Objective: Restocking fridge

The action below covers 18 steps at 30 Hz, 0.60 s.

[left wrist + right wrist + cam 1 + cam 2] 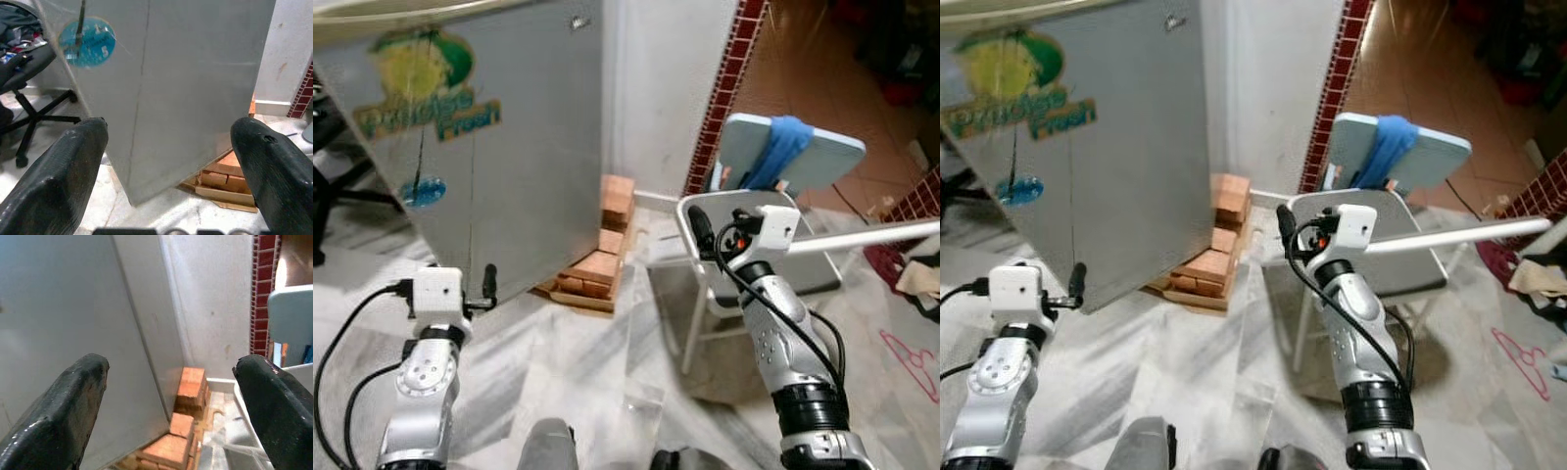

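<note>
We are seeing the fridge (pixel 509 166) only in part: its top is running off the upper edge, and its bottom corner is hiding part of the brick stack (pixel 607 257) behind it. The sticker (pixel 421 78) on the fridge is clear enough for us to read the word "Fresh". Left of the fridge, an office chair (pixel 34 93) is being cut off by the frame. Right of the fridge, the folding chair (pixel 744 255) is partly covered by the right arm, and a red hanger (pixel 913 364) on the floor is running out at the edge.

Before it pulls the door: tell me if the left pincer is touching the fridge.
Apart. In the left wrist view, both fingers stand wide open with the grey fridge beyond them, floor showing between.
</note>
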### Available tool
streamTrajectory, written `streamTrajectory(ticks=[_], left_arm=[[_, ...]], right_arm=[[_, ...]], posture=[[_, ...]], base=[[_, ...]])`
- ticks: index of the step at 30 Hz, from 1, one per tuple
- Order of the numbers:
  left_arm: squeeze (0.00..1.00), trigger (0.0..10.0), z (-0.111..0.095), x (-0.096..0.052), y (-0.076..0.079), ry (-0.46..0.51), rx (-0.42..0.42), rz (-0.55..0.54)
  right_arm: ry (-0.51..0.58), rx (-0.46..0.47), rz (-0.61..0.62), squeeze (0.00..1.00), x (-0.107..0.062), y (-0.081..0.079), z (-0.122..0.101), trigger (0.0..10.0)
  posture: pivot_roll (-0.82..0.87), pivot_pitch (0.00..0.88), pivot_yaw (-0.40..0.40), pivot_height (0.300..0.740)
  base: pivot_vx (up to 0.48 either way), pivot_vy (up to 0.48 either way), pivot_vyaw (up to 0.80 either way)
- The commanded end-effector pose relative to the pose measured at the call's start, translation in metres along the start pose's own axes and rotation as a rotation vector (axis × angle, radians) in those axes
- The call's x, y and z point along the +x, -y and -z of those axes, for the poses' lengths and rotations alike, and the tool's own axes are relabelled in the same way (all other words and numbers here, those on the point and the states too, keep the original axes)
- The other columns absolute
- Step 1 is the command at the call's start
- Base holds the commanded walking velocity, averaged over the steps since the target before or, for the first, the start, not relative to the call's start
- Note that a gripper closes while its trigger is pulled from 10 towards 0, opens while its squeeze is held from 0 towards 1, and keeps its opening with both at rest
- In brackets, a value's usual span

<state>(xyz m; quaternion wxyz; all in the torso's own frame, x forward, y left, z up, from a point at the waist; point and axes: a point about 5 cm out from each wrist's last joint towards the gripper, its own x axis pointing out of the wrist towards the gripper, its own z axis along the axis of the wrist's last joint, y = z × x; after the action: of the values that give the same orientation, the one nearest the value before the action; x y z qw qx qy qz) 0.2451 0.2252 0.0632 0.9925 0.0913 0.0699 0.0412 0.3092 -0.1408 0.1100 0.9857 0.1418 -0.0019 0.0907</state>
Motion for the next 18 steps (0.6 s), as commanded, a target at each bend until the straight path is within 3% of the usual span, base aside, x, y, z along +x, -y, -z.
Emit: streamTrajectory(ticks=[1,4,7,18], left_arm=[[0.0,10.0,-0.01,0.003,0.008,0.047,0.022,0.042],[0.0,10.0,-0.013,0.003,0.01,0.053,0.011,0.046],[0.0,10.0,-0.017,0.004,0.015,0.066,0.0,0.064],[0.0,10.0,-0.016,0.004,0.022,0.066,-0.012,0.09]], right_arm=[[0.039,-0.05,0.038,0.0,-0.004,0.005,-0.008,10.0],[0.033,-0.046,0.049,0.0,-0.005,0.006,-0.006,10.0],[0.014,-0.046,0.066,0.0,-0.008,0.01,-0.001,10.0],[0.026,-0.068,0.069,0.0,-0.009,0.012,-0.002,10.0]], posture=[[0.12,0.059,-0.048,0.74],[0.12,0.064,-0.045,0.74],[0.11,0.063,-0.041,0.74],[0.1,0.052,-0.033,0.74]], base=[[0.0,0.48,0.0],[0.0,0.477,0.0],[0.0,0.476,-0.6],[0.0,0.476,-0.79]])
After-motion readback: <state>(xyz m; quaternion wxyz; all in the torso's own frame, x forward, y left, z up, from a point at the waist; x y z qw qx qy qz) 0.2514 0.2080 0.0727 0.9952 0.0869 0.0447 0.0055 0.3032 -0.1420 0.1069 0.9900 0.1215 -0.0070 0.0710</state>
